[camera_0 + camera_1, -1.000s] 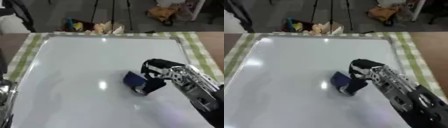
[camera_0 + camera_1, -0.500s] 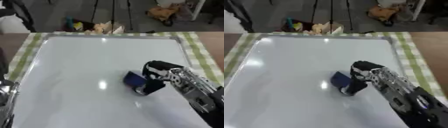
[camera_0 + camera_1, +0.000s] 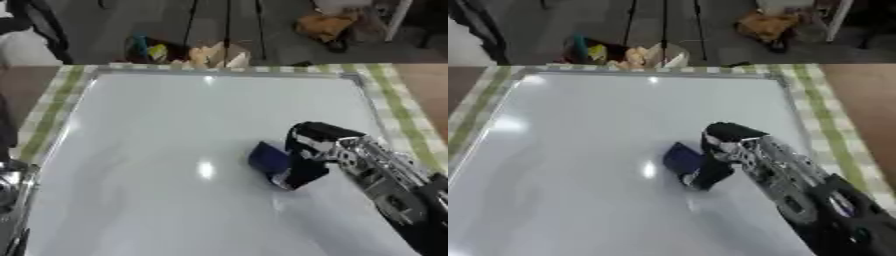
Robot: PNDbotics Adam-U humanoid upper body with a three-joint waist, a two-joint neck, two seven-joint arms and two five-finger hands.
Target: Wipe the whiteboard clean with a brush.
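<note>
- Right hand (image 3: 317, 150), fingers clamped on brush (image 3: 268, 157), just right of whiteboard (image 3: 157, 150) centre.
- Keep brush flat w/ even overlapping strokes; no marks visible.
- Left hand partly seen at far left.

The whiteboard (image 3: 157, 150) has a smooth, glossy white face that throws back bright spots of lamp light, and a thin frame that looks like matt grey metal. Around the whiteboard lies a green-and-white checked cloth (image 3: 398, 107), matt and woven. On the whiteboard, the brush (image 3: 269, 157) looks like dark blue matt material. The right hand (image 3: 311, 150) curled round it is black plastic with silver metal parts.
</note>
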